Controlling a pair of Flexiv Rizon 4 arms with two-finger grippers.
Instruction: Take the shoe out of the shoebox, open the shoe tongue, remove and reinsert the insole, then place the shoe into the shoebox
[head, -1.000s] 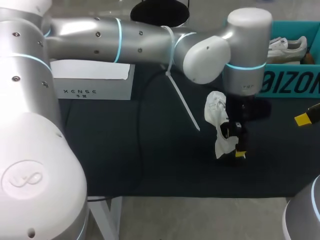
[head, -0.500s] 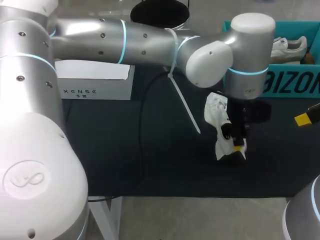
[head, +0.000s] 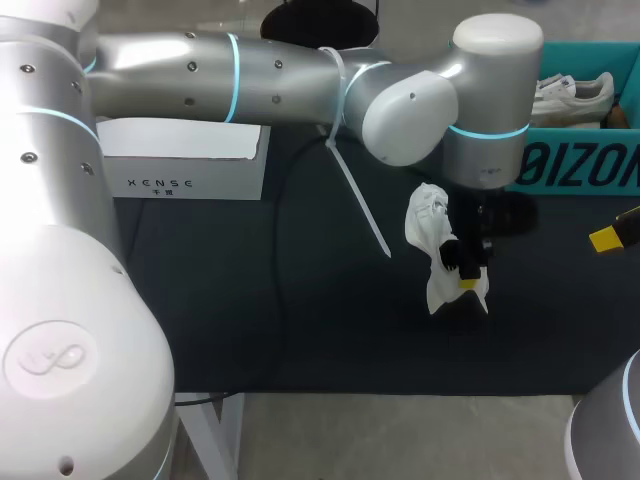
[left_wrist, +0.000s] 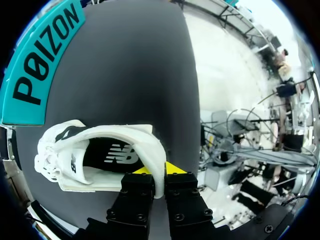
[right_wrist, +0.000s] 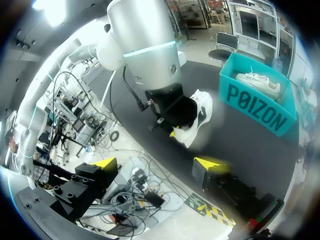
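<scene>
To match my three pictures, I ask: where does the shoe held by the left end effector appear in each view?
Head view: shoe hangs from the left end effector, right of centre.
Left wrist view: shoe, heel clamped between its fingers.
Right wrist view: shoe ahead, near the shoebox.
Shared landmark: teal shoebox.

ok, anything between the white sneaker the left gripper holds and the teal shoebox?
Nothing: left wrist view shows only bare black mat between the white sneaker and the teal cardboard shoebox.

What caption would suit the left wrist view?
Left gripper shut on the heel of a white shoe, dark table and teal shoebox beyond.
</scene>
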